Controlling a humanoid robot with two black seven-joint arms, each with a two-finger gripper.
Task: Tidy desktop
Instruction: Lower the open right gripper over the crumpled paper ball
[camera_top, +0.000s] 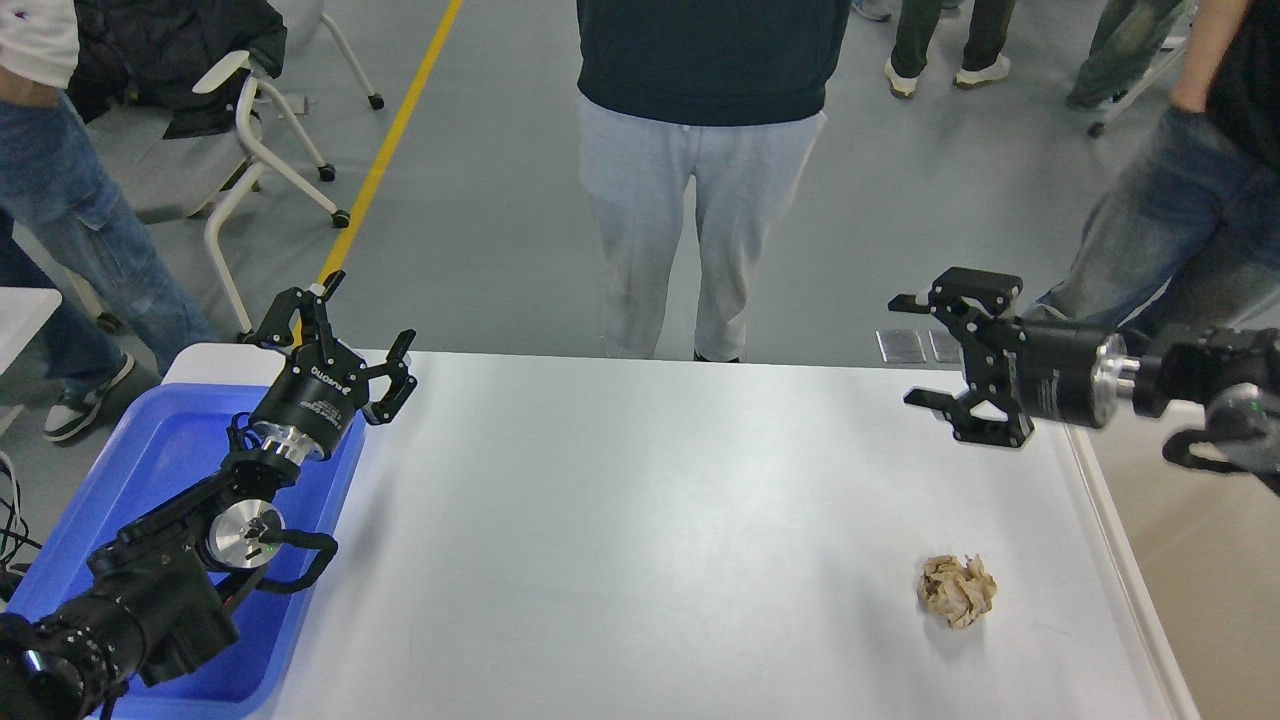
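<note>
Paper sits on our big smooth white table (640, 520), crumpled into one small tan ball (957, 590). The ball lies near the right side of the table, closer to us than to the far edge, and nothing touches it.

Our left end effector (367, 337) is up in the air over the far left corner of the table. Its two black fingers are spread wide and hold nothing. The arm behind it comes in from the bottom left and passes over a blue plastic tray (150, 470). The tray lies along the left edge of the table.

Our right end effector (908, 350) hangs over the far right part of the table. It points to the left. Its two black fingers are also spread wide and hold nothing. It is well apart from the paper ball, which lies nearer to us than it does.

A beige bin (1215, 560) stands just beside the right edge of the table.

Past the far edge of the table stands a person in light grey pants and a dark top (700, 150). More people in blue jeans stand at the far left and far right. A white chair on wheels (250, 150) stands on the grey floor at the back left, next to a yellow line (390, 140) on the floor.
</note>
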